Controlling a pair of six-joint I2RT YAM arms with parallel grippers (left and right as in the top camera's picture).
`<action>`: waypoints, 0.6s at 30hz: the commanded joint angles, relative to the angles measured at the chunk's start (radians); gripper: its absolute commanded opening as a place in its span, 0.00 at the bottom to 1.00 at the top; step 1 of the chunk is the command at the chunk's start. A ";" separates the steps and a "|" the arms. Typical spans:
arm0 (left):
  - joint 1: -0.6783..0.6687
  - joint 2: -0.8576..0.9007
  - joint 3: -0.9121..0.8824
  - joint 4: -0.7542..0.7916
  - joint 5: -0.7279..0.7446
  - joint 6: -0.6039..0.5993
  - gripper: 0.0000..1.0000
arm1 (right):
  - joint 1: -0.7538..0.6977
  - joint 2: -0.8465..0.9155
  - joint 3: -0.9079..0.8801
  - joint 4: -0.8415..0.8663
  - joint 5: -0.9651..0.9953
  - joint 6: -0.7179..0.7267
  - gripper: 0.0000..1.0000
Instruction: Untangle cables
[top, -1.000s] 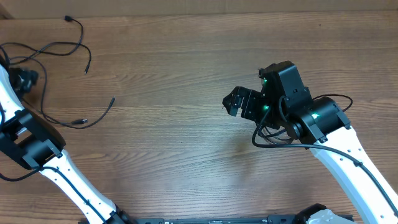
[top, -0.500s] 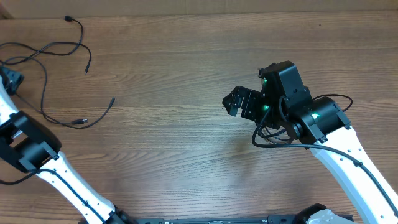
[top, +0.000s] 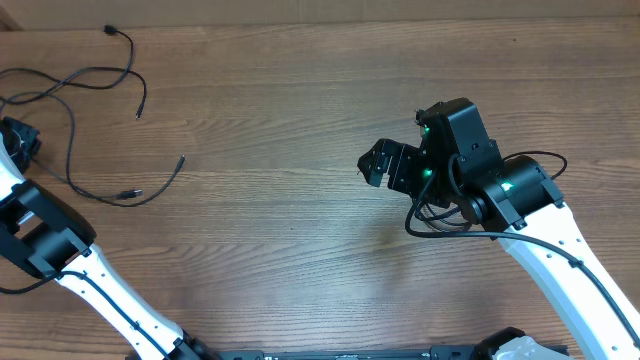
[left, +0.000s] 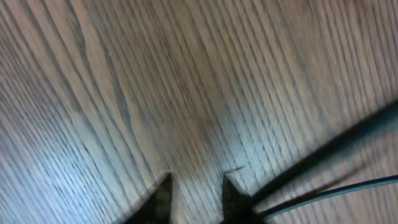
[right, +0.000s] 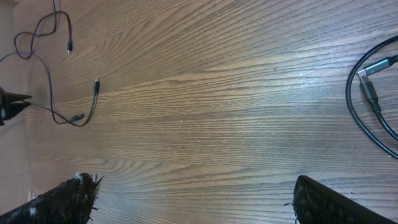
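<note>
Bare table (top: 280, 260) stretches wide between the cables (top: 75, 150) at the far left and the right gripper (top: 375, 163) near the middle, giving easy passage. The loose strands sprawl around the left gripper (left: 196, 190), crowding that corner. The right arm's own wire (top: 435, 222) loops just behind its gripper.

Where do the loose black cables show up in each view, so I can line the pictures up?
Overhead: cables at upper left, by the left edge.
Left wrist: cables blurred, crossing the lower right.
Right wrist: cables at upper left, small and distant.
Shared landmark: left end effector, beside the cables in every view.
</note>
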 joint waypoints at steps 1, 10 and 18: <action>0.018 0.011 0.001 -0.016 -0.003 0.013 0.11 | -0.002 -0.003 0.007 0.007 0.014 -0.001 1.00; 0.117 -0.033 0.002 -0.036 0.028 -0.158 0.06 | -0.002 -0.003 0.007 0.007 0.014 -0.001 1.00; 0.167 -0.031 0.002 -0.022 0.103 -0.143 0.08 | -0.002 -0.003 0.007 0.007 0.014 -0.001 1.00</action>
